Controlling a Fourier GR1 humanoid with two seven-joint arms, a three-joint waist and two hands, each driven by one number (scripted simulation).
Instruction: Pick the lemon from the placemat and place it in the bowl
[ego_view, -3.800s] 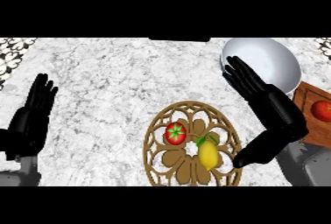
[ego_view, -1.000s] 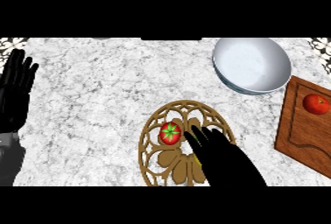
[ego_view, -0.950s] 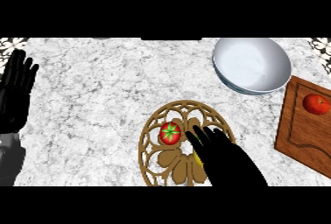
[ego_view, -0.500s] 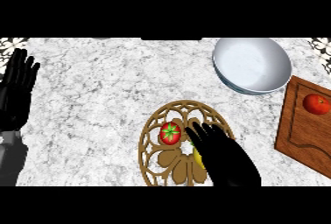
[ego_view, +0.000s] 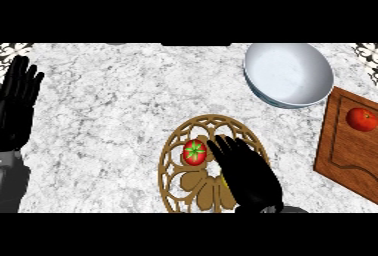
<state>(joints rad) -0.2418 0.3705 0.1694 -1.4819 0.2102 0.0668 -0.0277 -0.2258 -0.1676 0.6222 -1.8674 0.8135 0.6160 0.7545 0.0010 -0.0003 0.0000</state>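
1. The lemon (ego_view: 222, 183) showed only as a thin yellow sliver at the left edge of the right hand (ego_view: 247, 172), which lay over it; its shape and the way its long axis ran could not be told.
2. It sat on the placemat (ego_view: 181, 190), a round wooden openwork mat, right of the mat's centre toward 3 o'clock.
3. The right hand covered the lemon with fingers pointing toward 11 o'clock; whether they were curled round the fruit could not be told.
4. A red tomato (ego_view: 194, 152) with a green stalk star lay on the mat just beside the fingertips, at about 10 o'clock from the lemon.
5. The bowl (ego_view: 289, 73), pale grey-white, stood well apart on the marble table (ego_view: 111, 115), toward 1 o'clock.
6. A wooden cutting board (ego_view: 347, 160) at 3 o'clock carried a second tomato (ego_view: 362, 119).
7. The left hand (ego_view: 18, 102) rested at the left edge, at 9 o'clock, open with fingers straight and up.
8. No writing or labels could be read.
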